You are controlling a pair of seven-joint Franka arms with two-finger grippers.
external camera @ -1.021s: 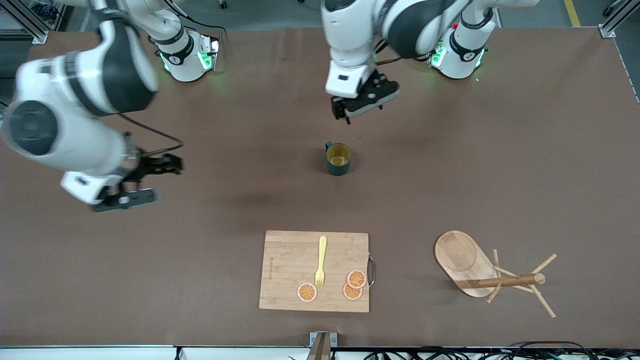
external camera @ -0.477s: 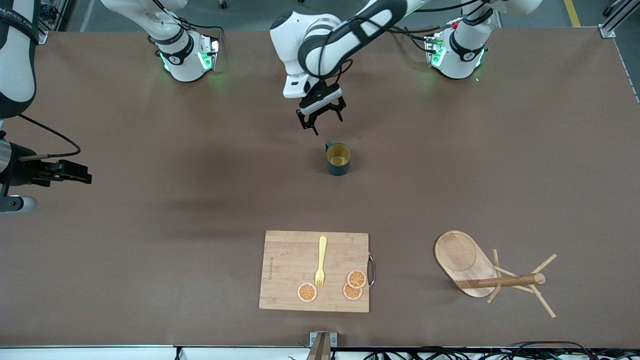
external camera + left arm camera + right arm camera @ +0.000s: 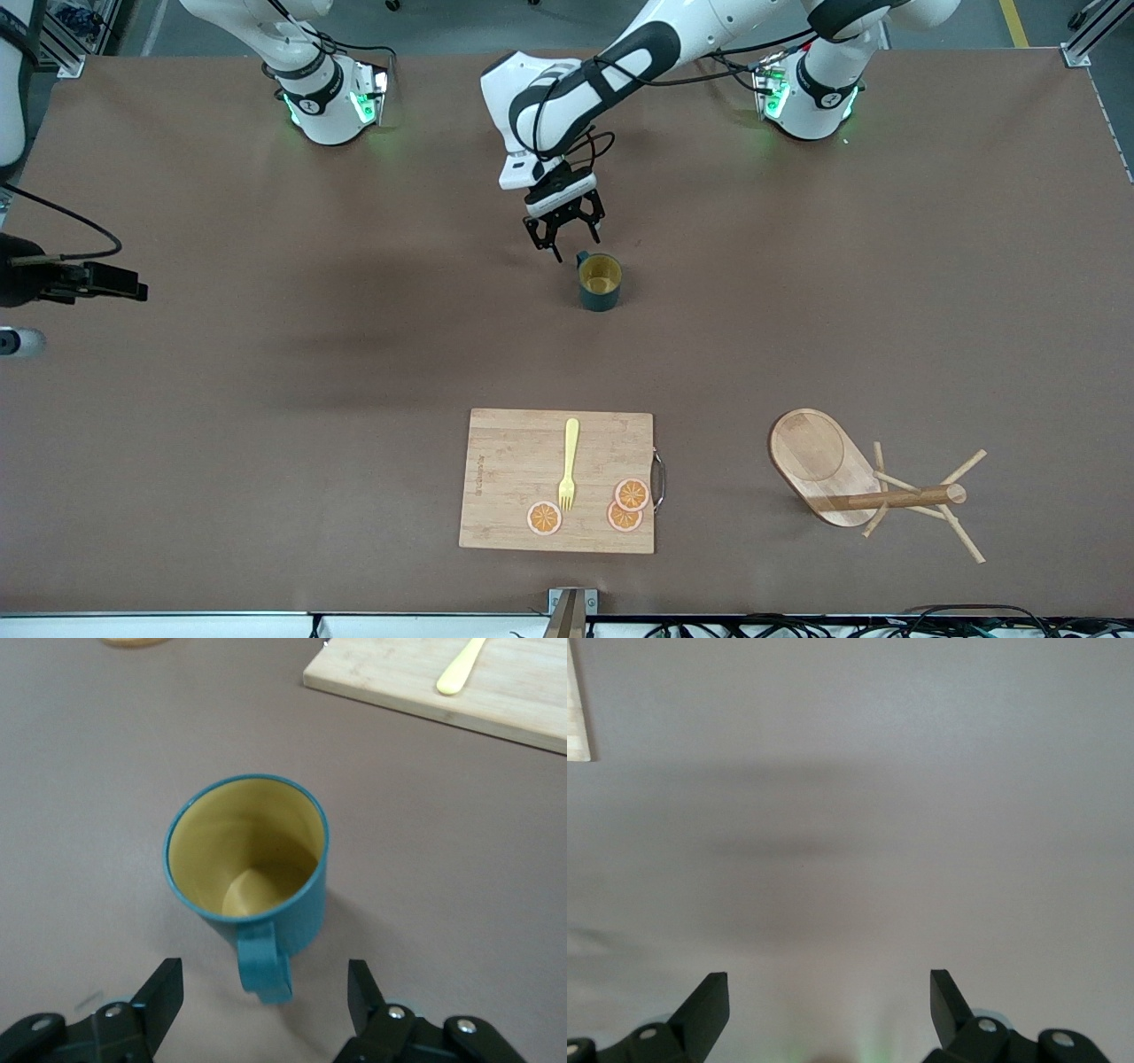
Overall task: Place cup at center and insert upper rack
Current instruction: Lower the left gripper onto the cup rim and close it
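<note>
The left gripper (image 3: 567,237) hangs just beside the upright teal cup (image 3: 600,282) mid-table, fingers spread either side of its handle (image 3: 264,967), gripping nothing. The right gripper (image 3: 829,994) draws back wide apart over bare table at its own end. The mug tree (image 3: 864,483) stands upright near the cutting board (image 3: 514,461).

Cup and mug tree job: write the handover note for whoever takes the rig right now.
Left gripper: open, low over the table beside the cup's handle, nothing held.
Right gripper: open, empty, still moving back at the right arm's end of the table.
Cup: upright near the table's middle.
Mug tree: upright, nearer the front camera toward the left arm's end, untouched.
Left: cup still to grasp, then the mug tree.
</note>
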